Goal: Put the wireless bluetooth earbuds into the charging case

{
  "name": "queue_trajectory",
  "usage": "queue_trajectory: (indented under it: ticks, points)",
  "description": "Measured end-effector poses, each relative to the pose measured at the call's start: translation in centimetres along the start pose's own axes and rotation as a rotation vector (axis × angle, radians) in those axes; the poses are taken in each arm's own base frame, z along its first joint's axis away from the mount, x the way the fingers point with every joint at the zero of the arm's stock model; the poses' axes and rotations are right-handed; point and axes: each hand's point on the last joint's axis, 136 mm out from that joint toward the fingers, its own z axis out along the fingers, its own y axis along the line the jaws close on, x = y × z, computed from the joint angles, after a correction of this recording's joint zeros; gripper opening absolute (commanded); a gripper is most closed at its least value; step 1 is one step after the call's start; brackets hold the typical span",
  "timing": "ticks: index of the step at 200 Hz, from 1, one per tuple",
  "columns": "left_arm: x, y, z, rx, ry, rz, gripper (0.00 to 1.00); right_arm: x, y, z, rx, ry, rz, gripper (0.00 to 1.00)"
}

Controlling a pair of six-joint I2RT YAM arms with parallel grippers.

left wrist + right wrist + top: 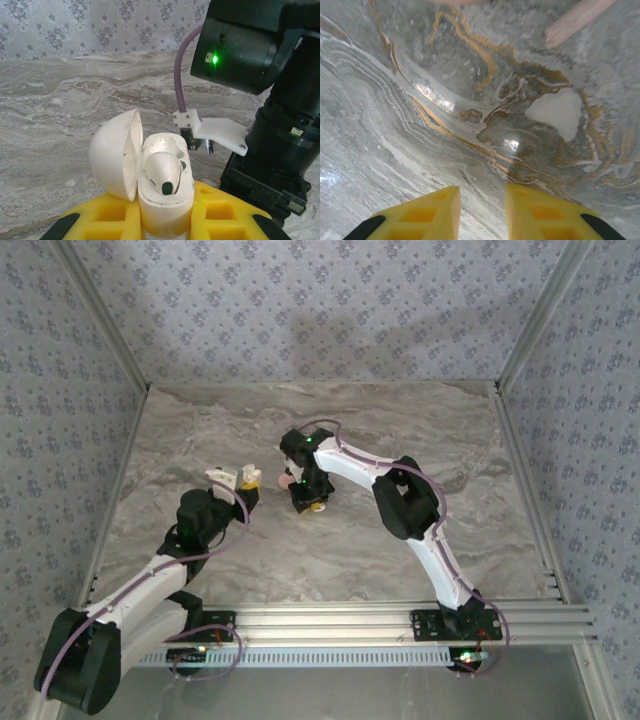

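The white charging case stands upright between the yellow fingers of my left gripper, which is shut on its body. Its domed lid hangs open to the left. One small white earbud lies in the case's near socket, its dark tip facing me; the far socket looks empty. From above, the left gripper holds the case left of centre. My right gripper points down at the table just right of it. Its yellow fingers stand open over bare marble, nothing between them.
The right arm's black wrist and white bracket stand close beside the case. A small pinkish piece lies on the grey marble table between the grippers, and a pinkish stick is near the right gripper. Patterned walls enclose the table.
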Motion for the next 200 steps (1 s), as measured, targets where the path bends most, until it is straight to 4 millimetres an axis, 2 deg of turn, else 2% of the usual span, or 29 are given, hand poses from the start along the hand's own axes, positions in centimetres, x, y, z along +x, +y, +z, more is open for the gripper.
queue_trajectory:
  ticks: [66, 103, 120, 145, 172, 200]
  points:
    - [0.0, 0.0, 0.0, 0.0, 0.0, 0.0, 0.13, 1.6, -0.4, 0.2, 0.016, 0.032, 0.001, 0.27]
    - [0.1, 0.0, 0.0, -0.001, 0.005, -0.001, 0.13, 2.4, -0.6, -0.2, 0.024, 0.046, 0.008, 0.3]
    - [0.2, 0.0, 0.0, -0.001, 0.009, -0.002, 0.13, 2.5, -0.4, -1.1, 0.021, 0.033, 0.015, 0.33]
    - [0.2, 0.0, 0.0, -0.001, 0.009, -0.001, 0.13, 2.1, -0.5, -3.4, 0.008, -0.019, 0.059, 0.36]
    - [0.2, 0.0, 0.0, -0.001, 0.008, -0.001, 0.13, 2.2, -2.1, -5.4, 0.0, -0.056, 0.15, 0.41]
    - [0.2, 0.0, 0.0, -0.001, 0.007, -0.001, 0.13, 1.9, -3.9, -5.4, 0.0, -0.058, 0.226, 0.43]
